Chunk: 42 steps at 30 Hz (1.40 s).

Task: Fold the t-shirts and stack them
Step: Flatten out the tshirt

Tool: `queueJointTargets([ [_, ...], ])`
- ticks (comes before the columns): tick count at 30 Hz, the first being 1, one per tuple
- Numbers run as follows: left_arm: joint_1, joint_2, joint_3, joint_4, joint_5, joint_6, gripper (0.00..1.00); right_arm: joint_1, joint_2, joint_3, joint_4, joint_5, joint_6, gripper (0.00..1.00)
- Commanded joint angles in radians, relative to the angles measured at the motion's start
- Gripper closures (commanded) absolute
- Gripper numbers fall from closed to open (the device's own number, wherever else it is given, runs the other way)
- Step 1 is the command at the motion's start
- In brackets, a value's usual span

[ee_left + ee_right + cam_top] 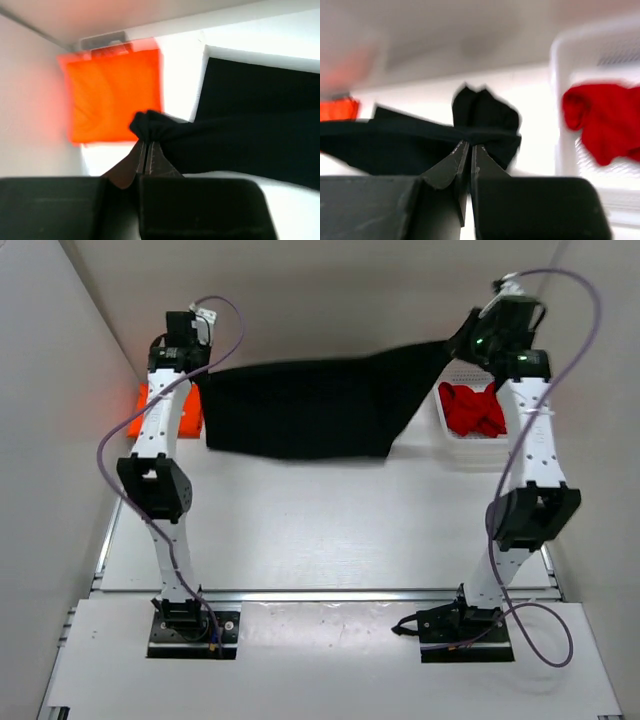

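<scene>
The black t-shirt (pixel 310 405) hangs stretched between both grippers at the far side of the table, its lower part resting on the surface. My left gripper (pixel 200 368) is shut on its left corner (pixel 150 125). My right gripper (pixel 462 340) is shut on its right corner (pixel 480 120) and holds it higher. The orange t-shirt (pixel 165 408) lies folded flat at the far left, behind the left arm; it shows in the left wrist view (pixel 112 95). The red t-shirt (pixel 475 408) lies crumpled in the white basket (pixel 452 445), also in the right wrist view (pixel 605 120).
White walls close in the table on the left, right and back. The white mesh basket (pixel 560 65) stands at the far right under the right arm. A metal rail (pixel 320 595) runs across the near side in front of the arm bases.
</scene>
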Motion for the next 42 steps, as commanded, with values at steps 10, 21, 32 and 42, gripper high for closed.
queueJointTargets([
  [10,-0.071,-0.832,-0.952,0.444,-0.01,0.046,1.0,0.012,-0.553,-0.569,0.096,0.222,-0.073,1.0],
  [21,-0.061,-0.941,-1.384,0.116,0.063,0.105,1.0,0.185,-0.952,-1.287,-0.136,0.233,0.12,1.0],
  [32,-0.015,-0.931,-1.546,-0.013,-0.025,0.12,1.0,0.088,-1.113,-1.455,-0.266,0.038,0.27,1.0],
  [42,0.026,-0.993,-1.515,-0.154,-0.083,0.201,1.0,0.018,-1.126,-1.182,-0.58,0.062,0.226,1.0],
])
